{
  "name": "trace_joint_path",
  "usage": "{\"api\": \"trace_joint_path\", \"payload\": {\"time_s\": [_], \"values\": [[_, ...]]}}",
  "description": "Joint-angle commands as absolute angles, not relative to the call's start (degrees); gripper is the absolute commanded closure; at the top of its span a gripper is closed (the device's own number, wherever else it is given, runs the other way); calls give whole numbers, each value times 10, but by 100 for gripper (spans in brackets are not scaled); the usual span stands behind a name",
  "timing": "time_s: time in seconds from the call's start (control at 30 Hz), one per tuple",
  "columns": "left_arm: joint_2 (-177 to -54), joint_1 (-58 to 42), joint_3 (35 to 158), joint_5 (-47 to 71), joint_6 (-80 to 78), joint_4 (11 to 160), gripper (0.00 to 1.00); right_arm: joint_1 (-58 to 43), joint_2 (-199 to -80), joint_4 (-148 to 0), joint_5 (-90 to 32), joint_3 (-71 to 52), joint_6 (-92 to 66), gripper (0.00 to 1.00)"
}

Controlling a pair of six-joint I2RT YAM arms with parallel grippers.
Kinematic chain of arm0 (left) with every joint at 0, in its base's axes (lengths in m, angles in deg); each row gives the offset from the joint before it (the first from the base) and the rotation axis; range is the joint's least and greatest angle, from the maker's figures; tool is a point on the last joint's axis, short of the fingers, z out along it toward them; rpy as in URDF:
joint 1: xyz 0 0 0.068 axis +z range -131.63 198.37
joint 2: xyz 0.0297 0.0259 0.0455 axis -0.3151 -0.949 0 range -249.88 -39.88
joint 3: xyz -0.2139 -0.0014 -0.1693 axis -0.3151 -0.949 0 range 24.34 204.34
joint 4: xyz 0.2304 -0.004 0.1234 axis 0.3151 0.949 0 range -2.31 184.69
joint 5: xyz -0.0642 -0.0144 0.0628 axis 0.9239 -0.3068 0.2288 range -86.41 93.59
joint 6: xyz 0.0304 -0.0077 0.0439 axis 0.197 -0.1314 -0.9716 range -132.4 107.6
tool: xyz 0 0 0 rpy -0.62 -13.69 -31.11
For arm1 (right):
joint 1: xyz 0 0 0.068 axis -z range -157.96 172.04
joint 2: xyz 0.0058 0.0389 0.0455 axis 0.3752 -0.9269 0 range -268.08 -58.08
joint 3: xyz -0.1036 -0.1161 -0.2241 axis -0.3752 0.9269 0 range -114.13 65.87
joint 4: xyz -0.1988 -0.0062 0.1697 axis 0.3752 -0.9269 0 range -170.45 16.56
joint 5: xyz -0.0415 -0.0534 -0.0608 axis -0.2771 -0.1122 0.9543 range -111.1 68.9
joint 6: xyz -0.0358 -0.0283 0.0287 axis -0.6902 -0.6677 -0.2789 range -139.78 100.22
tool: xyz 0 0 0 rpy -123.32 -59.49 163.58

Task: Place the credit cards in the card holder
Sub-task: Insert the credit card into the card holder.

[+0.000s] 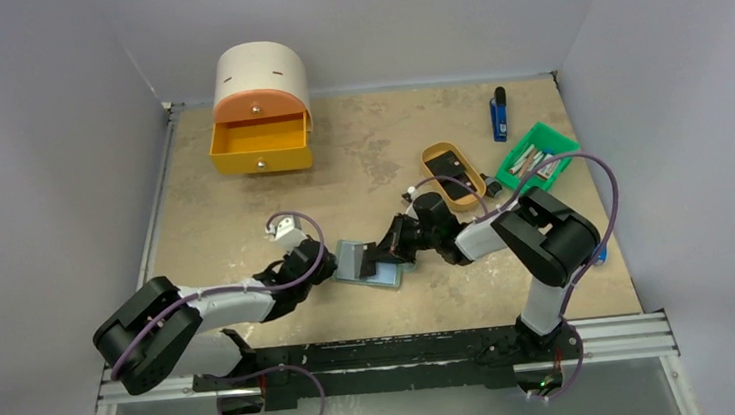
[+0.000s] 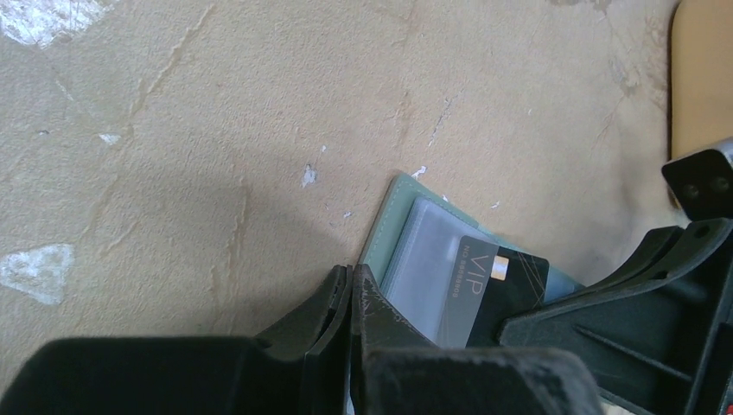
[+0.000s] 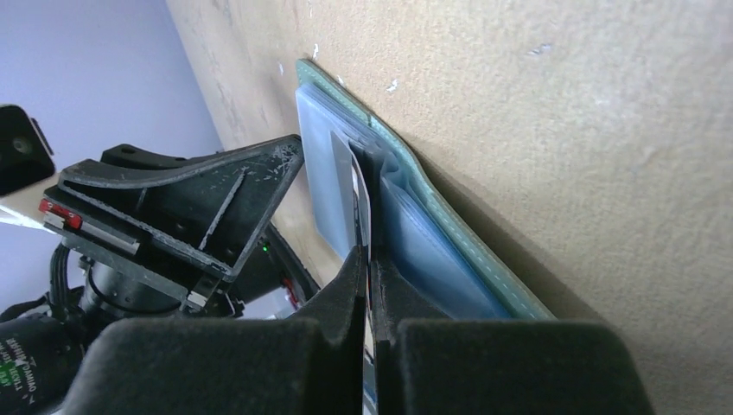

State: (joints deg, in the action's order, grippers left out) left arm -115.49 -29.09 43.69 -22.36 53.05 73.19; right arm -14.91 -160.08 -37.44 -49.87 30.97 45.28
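Observation:
The grey-green card holder lies open on the tan table between my two grippers. Its pale clear pockets face up. A black credit card marked VIP sits partly inside a pocket, and my right gripper is shut on its thin edge. In the top view that gripper is at the holder's right side. My left gripper is shut, its tips resting at the holder's left edge, which appears pinched between them. In the right wrist view a left finger touches the pocket flap.
A tan oval tray holding something dark stands behind the right arm. A bright green bin and a blue stick are at the back right. An orange drawer box with its drawer open stands at the back left.

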Motion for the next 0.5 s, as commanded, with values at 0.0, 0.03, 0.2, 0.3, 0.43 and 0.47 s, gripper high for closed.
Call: {"api": "trace_joint_path", "payload": {"time_s": [0.0, 0.03, 0.2, 0.3, 0.43, 0.47], "values": [[-1153, -290, 413, -203, 554, 743, 100, -155, -1591, -312, -436, 346, 513, 100], [-1153, -290, 411, -202, 556, 741, 100, -156, -1591, -304, -432, 351, 521, 100], [-1154, -291, 407, -198, 561, 733, 100, -161, -1590, -278, -414, 359, 545, 100], [-1155, -291, 406, -197, 562, 730, 100, -166, -1597, -279, -420, 349, 543, 100], [-1156, -291, 407, -195, 562, 727, 100, -177, -1611, -282, -430, 330, 540, 100], [-1156, -291, 407, -196, 562, 726, 100, -181, -1612, -282, -432, 325, 537, 100]]}}
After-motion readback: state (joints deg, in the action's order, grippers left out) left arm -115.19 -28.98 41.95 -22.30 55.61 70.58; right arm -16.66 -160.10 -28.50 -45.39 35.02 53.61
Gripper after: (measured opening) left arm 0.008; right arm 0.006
